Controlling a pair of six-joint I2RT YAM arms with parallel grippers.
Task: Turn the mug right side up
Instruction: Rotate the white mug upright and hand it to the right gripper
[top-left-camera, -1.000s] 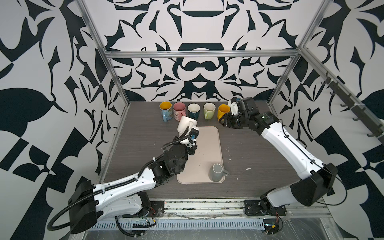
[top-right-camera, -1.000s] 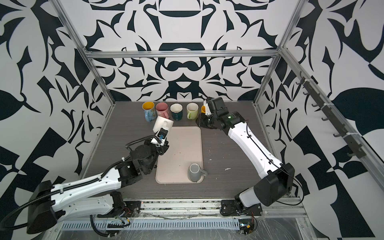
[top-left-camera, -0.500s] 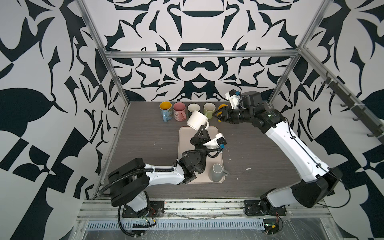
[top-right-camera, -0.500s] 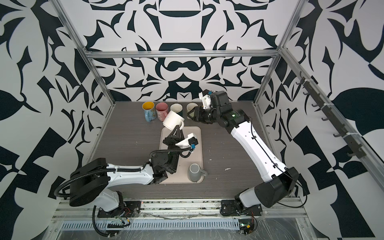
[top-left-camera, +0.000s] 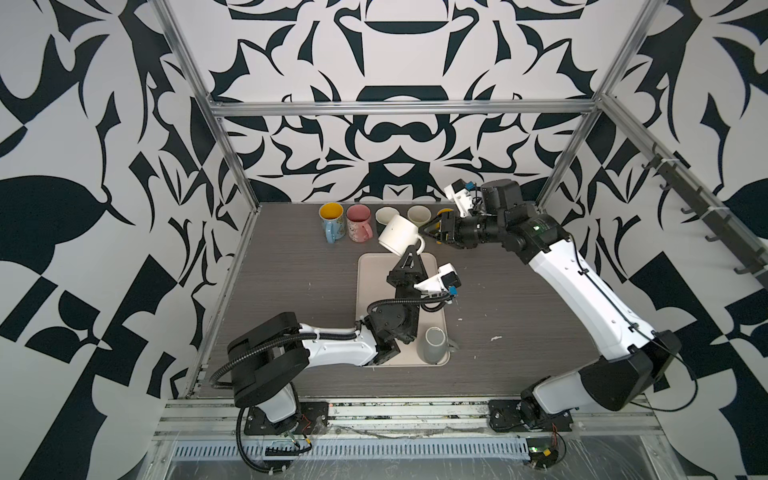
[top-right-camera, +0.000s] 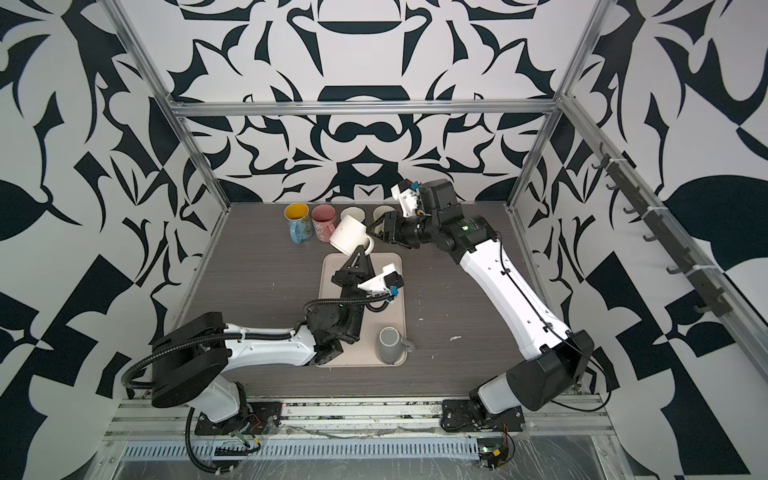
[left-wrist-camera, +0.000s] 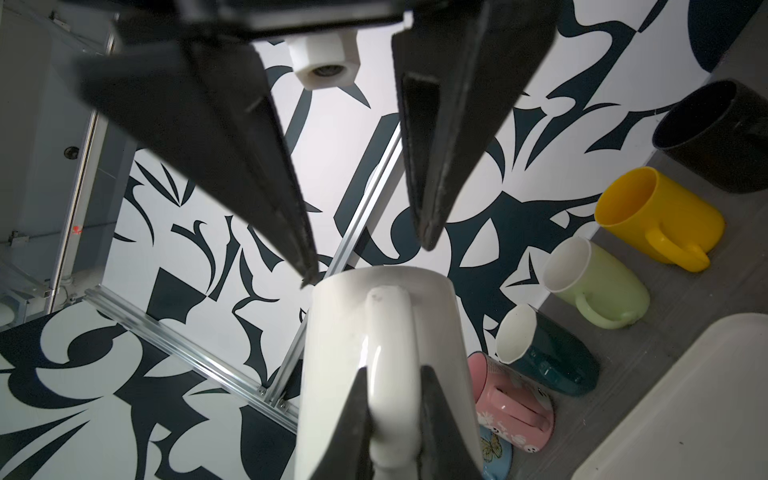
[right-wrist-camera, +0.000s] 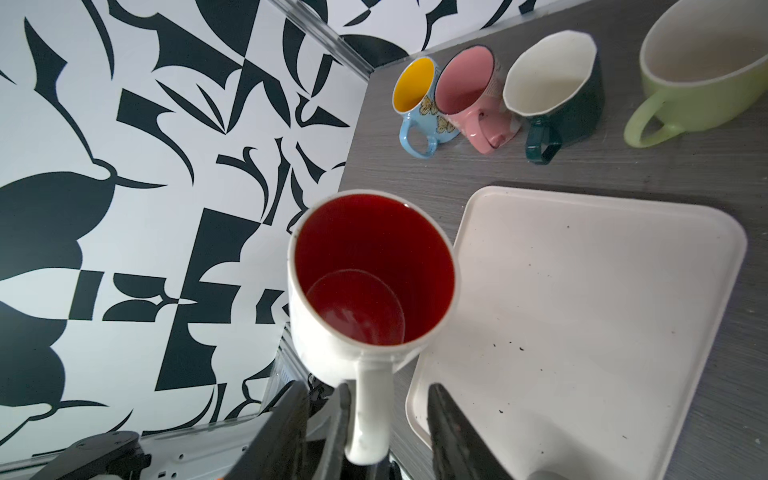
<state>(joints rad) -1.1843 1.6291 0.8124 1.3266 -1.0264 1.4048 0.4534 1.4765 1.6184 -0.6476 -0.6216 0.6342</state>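
Note:
A white mug (top-left-camera: 397, 237) with a red inside (right-wrist-camera: 374, 266) hangs tilted in the air over the far edge of the tray (top-left-camera: 368, 291). Its mouth faces the right arm. My left gripper (top-left-camera: 411, 251) (left-wrist-camera: 392, 372) reaches up from below and is shut on the mug's handle (left-wrist-camera: 390, 332). My right gripper (top-left-camera: 429, 231) (right-wrist-camera: 388, 432) is level with the mug, open, and its fingertips are just short of the handle (right-wrist-camera: 370, 415). Both fingers stand clear of the handle. In both top views the mug (top-right-camera: 348, 236) hides part of the back row.
Several mugs line the back wall: blue (top-left-camera: 331, 224), pink (top-left-camera: 359, 224), dark green (top-left-camera: 386, 214), light green (top-left-camera: 418, 214) and a yellow one (left-wrist-camera: 660, 216) behind the right gripper. A grey mug (top-left-camera: 434, 345) stands on the tray's near right corner.
The left arm has moved the white mug from over the tray's far left corner and turned it. The right gripper has risen, swung over to the white mug's handle and opened wider.

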